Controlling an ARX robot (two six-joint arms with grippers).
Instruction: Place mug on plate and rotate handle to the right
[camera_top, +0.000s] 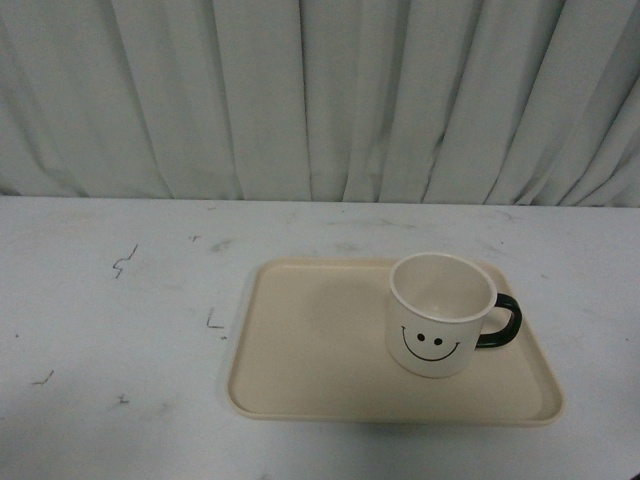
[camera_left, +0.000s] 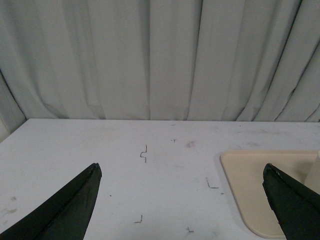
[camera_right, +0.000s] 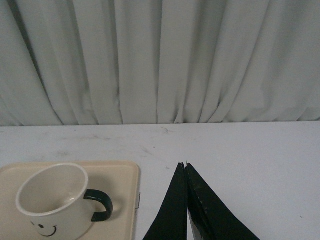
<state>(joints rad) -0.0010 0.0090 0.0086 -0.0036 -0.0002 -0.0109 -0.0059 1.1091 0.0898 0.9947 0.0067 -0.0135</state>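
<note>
Nearest in the left wrist view: left gripper (camera_left: 182, 185) spread wide, two dark fingers (camera_left: 75, 205) cut off by the frame's lower edge, nothing between them but bare table (camera_left: 100, 150) and the plate's left edge. Nearest in the right wrist view: right gripper (camera_right: 185, 166) pressed together, tips touching, holding nothing, lower part cut off by the frame edge. Neither arm visible in the front view.

Farther out in the front view: plate (camera_top: 310, 360) flat on the white table (camera_top: 100, 300), all four rounded corners visible. On its right half, toward the far edge, mug (camera_top: 435, 320) upright, open mouth up, empty inside, black smiley facing the camera. Handle (camera_top: 503, 322) pointing right, over the plate's right rim area. In the right wrist view, mug (camera_right: 55, 202) partly cropped, smile just in view at the bottom, handle (camera_right: 100, 204) turned toward the closed gripper, well apart from it. In the left wrist view, only the left part of the plate (camera_left: 250, 185) showing, partly hidden behind one finger and cut off by the frame; a pale sliver at the frame edge, too little to identify.

Beyond: small dark scuff marks (camera_top: 122, 262) on the table, shapes hard to read. Farthest: pleated grey-white curtain (camera_top: 320, 100) across the whole background.
</note>
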